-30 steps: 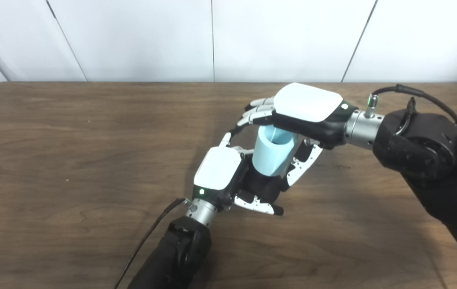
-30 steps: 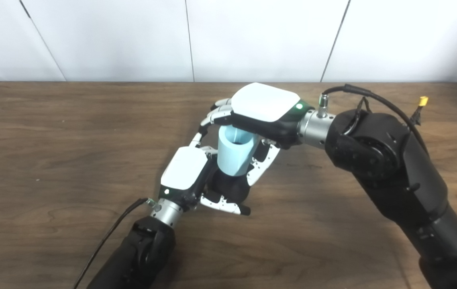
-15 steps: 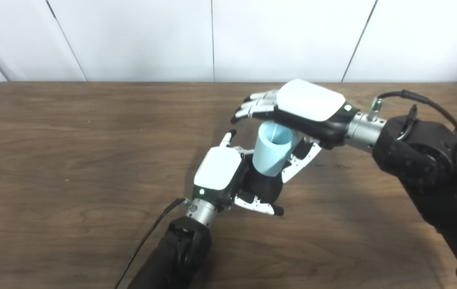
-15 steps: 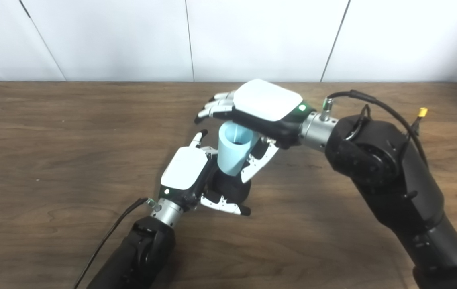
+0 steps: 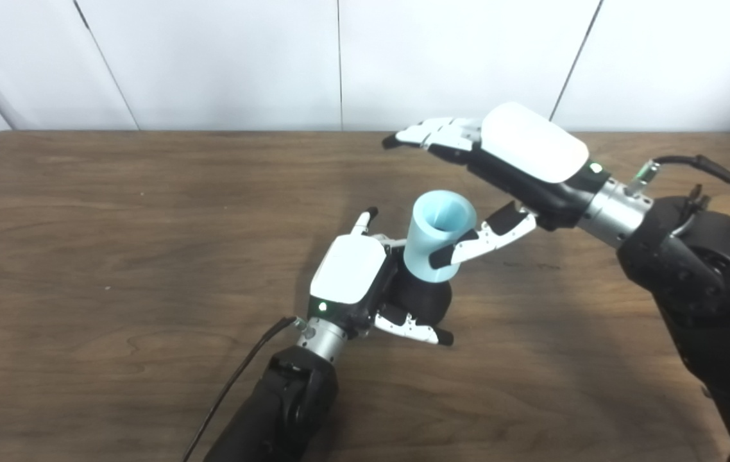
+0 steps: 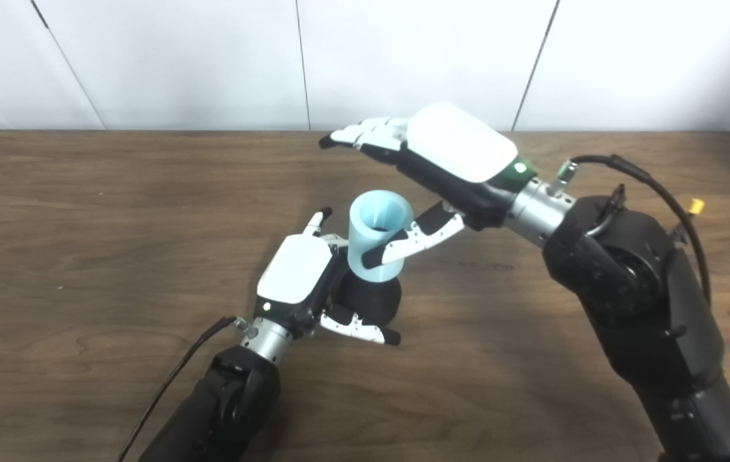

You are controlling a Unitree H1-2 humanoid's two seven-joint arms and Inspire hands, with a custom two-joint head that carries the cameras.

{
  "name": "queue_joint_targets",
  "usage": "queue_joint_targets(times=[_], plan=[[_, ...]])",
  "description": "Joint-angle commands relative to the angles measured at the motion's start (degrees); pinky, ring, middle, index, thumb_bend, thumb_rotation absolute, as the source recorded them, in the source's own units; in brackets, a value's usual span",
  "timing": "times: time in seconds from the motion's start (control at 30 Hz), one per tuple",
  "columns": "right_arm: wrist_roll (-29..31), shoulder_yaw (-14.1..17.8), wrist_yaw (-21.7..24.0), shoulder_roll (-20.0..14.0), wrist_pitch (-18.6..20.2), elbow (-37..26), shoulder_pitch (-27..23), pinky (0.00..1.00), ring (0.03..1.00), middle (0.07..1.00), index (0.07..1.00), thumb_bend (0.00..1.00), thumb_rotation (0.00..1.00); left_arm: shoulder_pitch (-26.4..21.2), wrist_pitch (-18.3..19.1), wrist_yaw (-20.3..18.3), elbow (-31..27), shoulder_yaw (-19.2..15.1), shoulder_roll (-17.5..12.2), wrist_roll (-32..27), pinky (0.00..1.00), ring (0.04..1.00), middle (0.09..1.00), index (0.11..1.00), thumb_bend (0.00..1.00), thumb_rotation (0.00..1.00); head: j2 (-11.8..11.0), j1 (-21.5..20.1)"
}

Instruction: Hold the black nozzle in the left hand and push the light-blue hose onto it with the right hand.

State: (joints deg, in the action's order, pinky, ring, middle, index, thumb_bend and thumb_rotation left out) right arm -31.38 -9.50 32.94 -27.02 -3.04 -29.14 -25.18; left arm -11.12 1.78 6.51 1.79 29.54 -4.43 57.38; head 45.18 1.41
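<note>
Left hand [image 5: 349, 276] sits low over the middle of the wooden counter [image 5: 115, 244], white back plate facing up, fingers wrapped around the black nozzle [image 5: 419, 301]. The nozzle is clamped in that grip; only its dark rounded body shows, between the palm and the thumb that crosses below it. One finger of the left hand points up and away, clear of the nozzle.

Light-blue hose [image 5: 439, 234] is a short, wide tube standing on top of the nozzle, open end up and tilted slightly toward the camera. Its lower end meets the nozzle; how far it is seated over it cannot be told from either view.

Right hand [image 5: 519, 160] is raised above and to the right of the hose, palm down, fingers [image 5: 432, 133] stretched out straight and close together, well clear of the hose rim. It grips nothing. Its thumb [image 5: 477, 237] reaches down and left, the dark tip lying against or just in front of the hose's right wall; actual contact cannot be confirmed.

A black cable [image 5: 237, 382] runs from the left wrist toward the bottom edge. White wall panels [image 5: 211, 64] stand behind the counter.
</note>
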Motion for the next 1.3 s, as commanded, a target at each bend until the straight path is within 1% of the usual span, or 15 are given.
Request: queue_joint_targets(times=[0.0, 0.13, 0.2, 0.27, 0.4, 0.53, 0.6, 0.7, 0.9, 1.0, 1.13, 1.2, 1.27], plan=[[0.32, 1.41, -1.81, -0.97, -0.68, -2.39, -0.27, 0.76, 0.866, 0.881, 0.876, 0.62, 0.56, -0.95, -0.43, 0.94, -0.82, 0.30, 0.50, 0.77, 1.00, 0.653, 0.447, 0.511, 0.52, 0.00, 0.00, 0.01], [0.28, 1.35, -1.22, -1.77, -1.70, -3.74, 2.88, 0.77, 0.871, 0.896, 0.887, 0.61, 0.59, -1.03, -0.53, 0.96, -0.71, 0.22, 0.44, 0.60, 1.00, 0.655, 0.449, 0.509, 0.52, 0.00, -0.10, 0.10], [0.53, 1.09, -1.21, -1.90, -2.28, -4.04, 4.27, 0.81, 0.899, 0.921, 0.902, 0.61, 0.63, -1.06, -0.41, 0.95, -0.69, 0.20, 0.51, 0.65, 1.00, 0.656, 0.450, 0.508, 0.52, 0.00, -0.10, 0.21], [0.12, 0.92, -1.29, -1.78, -2.48, -4.53, 5.56, 0.83, 0.914, 0.932, 0.908, 0.62, 0.67, -1.10, -0.37, 1.06, -0.58, 0.18, 0.58, 0.67, 1.00, 0.655, 0.450, 0.508, 0.52, 0.00, -0.10, 0.25], [-1.57, 0.33, -1.63, -1.06, -3.22, -6.49, 9.28, 0.88, 0.957, 0.964, 0.931, 0.62, 0.69, -1.13, -0.21, 0.75, -0.58, 0.12, 0.72, 0.44, 1.00, 0.656, 0.445, 0.512, 0.52, 0.00, -0.19, 0.03], [-4.15, -0.38, -2.32, -0.81, -5.75, -7.41, 11.93, 0.86, 0.977, 0.997, 0.951, 0.62, 0.72, -1.27, -0.34, 0.70, -0.52, 0.24, 0.66, 0.52, 1.00, 0.656, 0.446, 0.509, 0.52, 0.00, -0.14, 0.15], [-5.50, -0.79, -2.65, -0.62, -6.99, -7.29, 12.43, 0.84, 0.970, 1.000, 0.954, 0.61, 0.76, -1.26, -0.32, 0.87, -0.53, 0.29, 0.67, 0.70, 1.00, 0.652, 0.442, 0.513, 0.52, 0.00, -0.08, 0.23], [-6.58, -1.02, -3.65, 0.07, -8.13, -6.90, 12.85, 0.83, 0.967, 1.000, 0.947, 0.62, 0.76, -1.26, -0.56, 1.30, -0.33, 0.25, 0.71, 0.56, 1.00, 0.649, 0.439, 0.516, 0.52, 0.00, -0.03, 0.09], [-6.33, -0.90, -4.13, 0.44, -8.48, -7.14, 12.93, 0.87, 0.983, 1.000, 0.957, 0.60, 0.80, -1.33, -0.11, 0.84, -0.38, 0.33, 0.73, 0.78, 1.00, 0.653, 0.446, 0.511, 0.52, 0.00, -0.05, 0.18], [-5.52, -0.62, -4.22, 0.53, -8.07, -7.56, 13.23, 0.87, 0.987, 0.996, 0.953, 0.59, 0.79, -1.33, -0.14, 0.83, -0.33, 0.35, 0.71, 0.77, 1.00, 0.653, 0.448, 0.509, 0.52, 0.00, 0.07, 0.18], [-5.08, -0.19, -4.40, 0.58, -7.69, -8.28, 13.59, 0.86, 0.974, 0.975, 0.921, 0.59, 0.78, -1.26, -0.38, 1.05, -0.38, 0.30, 0.63, 0.63, 1.00, 0.652, 0.445, 0.511, 0.52, 0.00, 0.22, 0.04], [-4.48, 0.12, -4.53, 0.69, -7.36, -8.81, 13.72, 0.84, 0.952, 0.952, 0.893, 0.59, 0.76, -1.25, -0.36, 1.01, -0.41, 0.29, 0.56, 0.66, 1.00, 0.653, 0.445, 0.510, 0.52, 0.00, 0.22, -0.01], [-4.29, 0.32, -4.32, 0.74, -6.96, -9.35, 13.62, 0.83, 0.946, 0.945, 0.885, 0.59, 0.76, -1.24, -0.33, 1.01, -0.44, 0.30, 0.52, 0.74, 1.00, 0.652, 0.446, 0.510, 0.52, 0.00, 0.24, -0.02]])
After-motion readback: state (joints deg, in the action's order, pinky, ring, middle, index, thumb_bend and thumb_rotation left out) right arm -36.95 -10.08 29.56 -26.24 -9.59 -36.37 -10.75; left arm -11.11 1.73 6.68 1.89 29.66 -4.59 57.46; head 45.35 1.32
